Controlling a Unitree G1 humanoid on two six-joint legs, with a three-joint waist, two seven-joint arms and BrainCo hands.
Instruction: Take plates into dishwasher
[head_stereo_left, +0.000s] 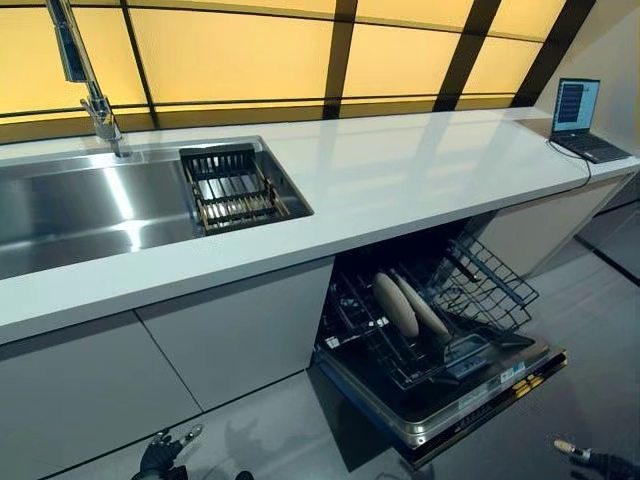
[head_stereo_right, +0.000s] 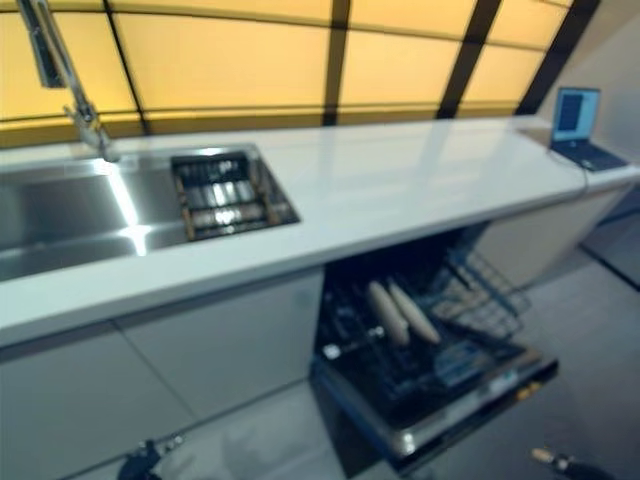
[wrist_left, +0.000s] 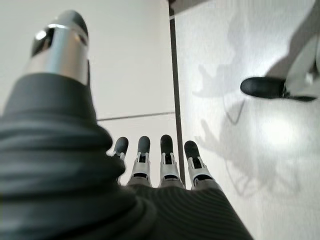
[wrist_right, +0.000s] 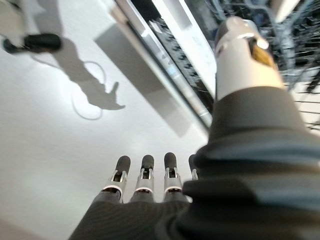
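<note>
My left hand (head_stereo_left: 160, 457) hangs low at the near left, over the grey floor (head_stereo_left: 270, 425), fingers (wrist_left: 166, 155) straight and spread, holding nothing. My right hand (head_stereo_left: 590, 458) hangs low at the near right, just past the corner of the open dishwasher door (head_stereo_left: 470, 395); its fingers (wrist_right: 145, 172) are straight too and its palm is empty.

Between my hands and a little farther off, the dishwasher (head_stereo_left: 430, 330) stands open under the counter, its door folded down toward me. The lower rack (head_stereo_left: 400, 345) is pulled out over the door. Two pale plates (head_stereo_left: 408, 305) stand on edge in that rack, side by side and leaning the same way, close enough that I cannot tell whether they touch. Behind and to the right of them a second wire rack (head_stereo_left: 490, 280) juts out from under the counter.

To the left of the dishwasher run plain grey cabinet fronts (head_stereo_left: 170, 360). Above them lies the white countertop (head_stereo_left: 400, 170). Sunk into it at the left is a steel sink (head_stereo_left: 90, 205), with a dark drying rack (head_stereo_left: 232, 188) set in its right end and a tall tap (head_stereo_left: 95, 100) at its far edge. At the far right end of the counter sits an open laptop (head_stereo_left: 580, 122). Behind everything is a yellow panelled wall (head_stereo_left: 250, 50) with dark bars.
</note>
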